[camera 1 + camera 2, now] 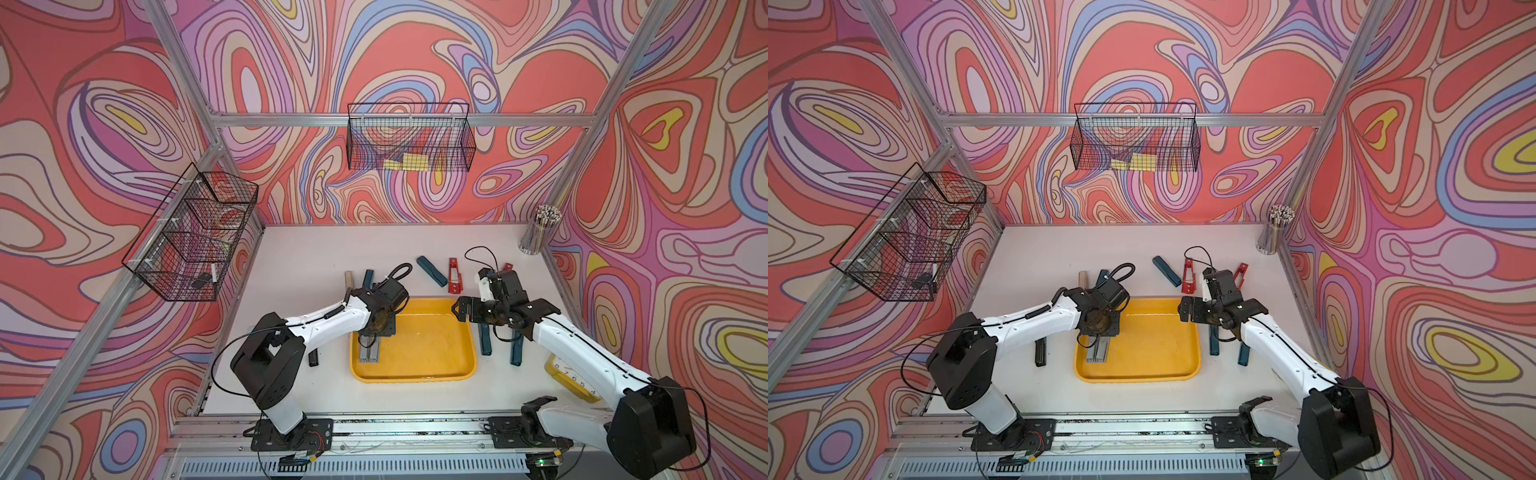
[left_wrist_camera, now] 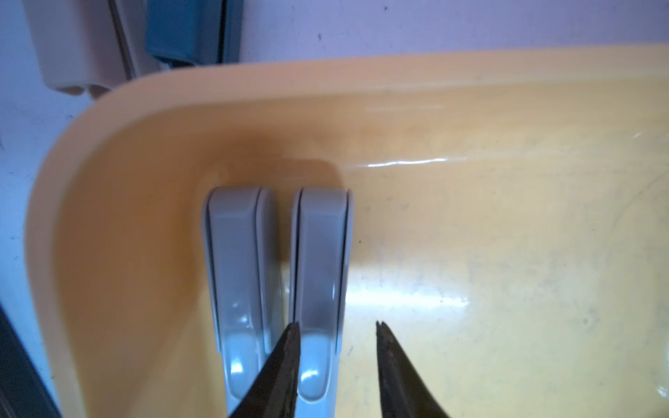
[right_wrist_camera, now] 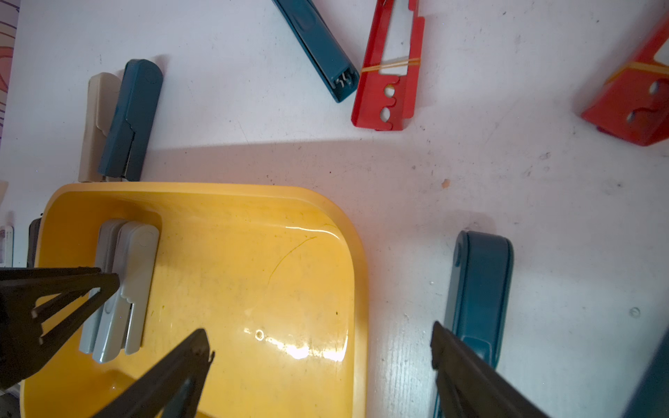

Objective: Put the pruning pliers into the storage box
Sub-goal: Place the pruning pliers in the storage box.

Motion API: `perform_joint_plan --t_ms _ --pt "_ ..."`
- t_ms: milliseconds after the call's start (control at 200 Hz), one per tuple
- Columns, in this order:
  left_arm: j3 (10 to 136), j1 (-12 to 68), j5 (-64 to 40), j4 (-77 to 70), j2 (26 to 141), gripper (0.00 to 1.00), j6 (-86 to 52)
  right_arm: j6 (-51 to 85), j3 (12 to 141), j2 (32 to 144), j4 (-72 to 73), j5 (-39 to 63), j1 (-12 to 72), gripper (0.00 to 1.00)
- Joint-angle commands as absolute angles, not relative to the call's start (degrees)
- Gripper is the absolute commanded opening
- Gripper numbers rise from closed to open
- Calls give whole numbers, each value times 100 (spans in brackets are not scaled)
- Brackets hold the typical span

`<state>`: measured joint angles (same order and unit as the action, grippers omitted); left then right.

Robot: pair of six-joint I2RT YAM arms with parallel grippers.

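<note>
White table point(image 1: 311, 257): two grey pliers point(image 2: 318, 253) in storage box point(image 1: 415, 379), eight outside; left gripper point(image 2: 336, 324), right gripper point(image 3: 320, 331) agape.

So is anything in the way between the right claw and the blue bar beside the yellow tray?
Nothing visible. The right gripper hangs open over the tray rim, and the teal bar lies close beside it. Between bar and tray there is only the low rim, and that side of the tray holds nothing.

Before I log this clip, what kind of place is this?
Most likely a staged robot test cell, not a home or workshop: an aluminium frame carries printed swirl-pattern walls, and two robot arms are bolted to a rail at a white table.
</note>
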<state>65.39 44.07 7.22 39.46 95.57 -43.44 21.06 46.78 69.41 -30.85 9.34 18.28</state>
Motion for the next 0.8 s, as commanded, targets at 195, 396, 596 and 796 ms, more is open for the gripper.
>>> perform_joint_plan --t_ms 195,396,596,796 --pt "6689 4500 722 4060 9581 3 -4366 2103 4540 6816 -3021 971 1801 98" --pt "6601 4531 653 3780 9838 0 -4447 2091 4493 6758 -3045 914 1803 98" --pt "6666 4549 702 3648 10022 0 -4500 2101 4470 6768 -3003 975 1802 98" --pt "6723 4570 825 3702 10126 0 -4607 2094 4430 6785 -2968 987 1802 98"
